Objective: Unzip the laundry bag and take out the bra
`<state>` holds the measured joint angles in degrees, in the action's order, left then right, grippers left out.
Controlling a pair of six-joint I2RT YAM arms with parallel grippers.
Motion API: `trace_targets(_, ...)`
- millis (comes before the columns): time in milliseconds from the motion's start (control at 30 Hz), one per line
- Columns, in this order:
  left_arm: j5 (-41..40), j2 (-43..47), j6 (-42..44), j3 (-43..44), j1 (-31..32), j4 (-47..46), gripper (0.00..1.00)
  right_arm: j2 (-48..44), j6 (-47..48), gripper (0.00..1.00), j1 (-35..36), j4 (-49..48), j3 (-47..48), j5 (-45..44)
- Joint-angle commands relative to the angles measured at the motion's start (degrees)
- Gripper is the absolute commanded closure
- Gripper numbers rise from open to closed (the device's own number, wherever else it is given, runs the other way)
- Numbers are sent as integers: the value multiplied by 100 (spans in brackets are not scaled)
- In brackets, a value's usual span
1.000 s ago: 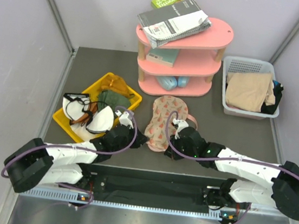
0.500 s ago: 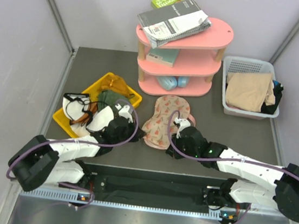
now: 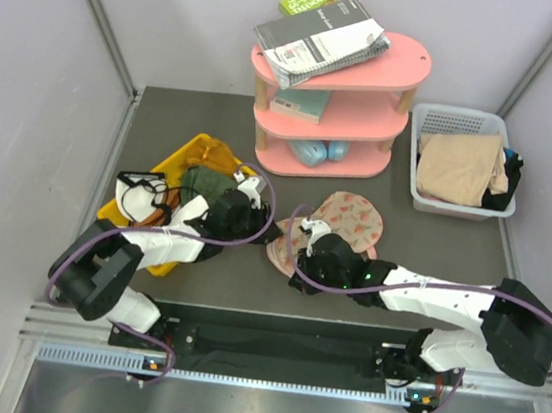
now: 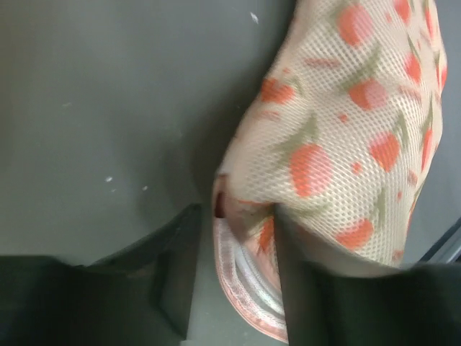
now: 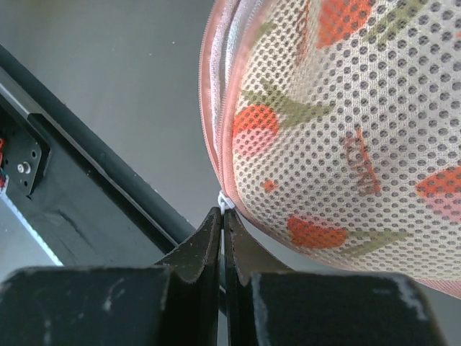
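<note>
One oval mesh laundry bag (image 3: 348, 219), fruit-printed, pink-trimmed, softly domed

The left gripper (image 4: 238, 241) has its jaws parted astride the pink-trimmed rim of the laundry bag (image 4: 338, 137), whose fruit-print mesh bulges beyond them over the dark table (image 4: 94, 108).

The laundry bag (image 3: 350, 221) lies on the desk (image 3: 432, 246) just toward 6 o'clock of its middle. At 12 o'clock stands a three-tier shelf (image 3: 404, 66) with books (image 3: 322, 36) stacked on top. A basket (image 3: 459, 113) holding folded cloth (image 3: 458, 163) sits at 2 o'clock, and a bin (image 3: 232, 158) of clothes at 9 o'clock. The left claw (image 4: 234, 238) meets the bag's 9 o'clock edge and the right claw (image 5: 222, 213) its 7 o'clock edge.
</note>
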<state>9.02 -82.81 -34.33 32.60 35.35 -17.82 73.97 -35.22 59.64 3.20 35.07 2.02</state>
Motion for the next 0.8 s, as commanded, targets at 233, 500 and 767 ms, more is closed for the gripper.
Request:
trace_targets(233, -375, 1669, -688, -691, -99, 667, 28, 389, -90, 100, 118, -478, 501, 149)
trace_targets(500, -84, 2067, -1594, -1379, 146, 280, 28, 574, -81, 100, 118, -681, 571, 220)
trace_targets(767, -146, 1874, -1911, -1590, 323, -318, 28, 636, -64, 100, 118, -777, 580, 290)
